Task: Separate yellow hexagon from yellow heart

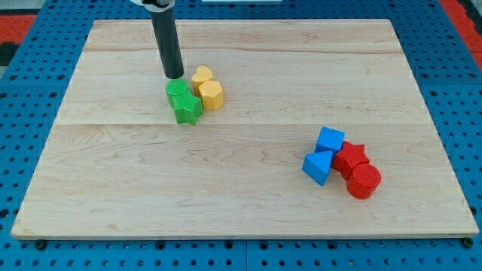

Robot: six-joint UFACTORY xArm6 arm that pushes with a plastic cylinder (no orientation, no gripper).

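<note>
While my tip (175, 76) stands on the wooden board (241, 203) near the view's top left, it touches or nearly touches the upper edge of the green round block (178, 91). With no jaws or fingers on this plain rod, nothing is pinched. Just to the tip's right sits the yellow heart (202, 76), and below that, touching it, the yellow hexagon (212, 95). Below the tip, past the green round block, lies the green star (187, 110), beside the hexagon. Well away toward the view's lower right cluster a blue cube (330, 140), a blue triangular block (318, 167), a red star (352, 157) and a red cylinder (364, 181).
</note>
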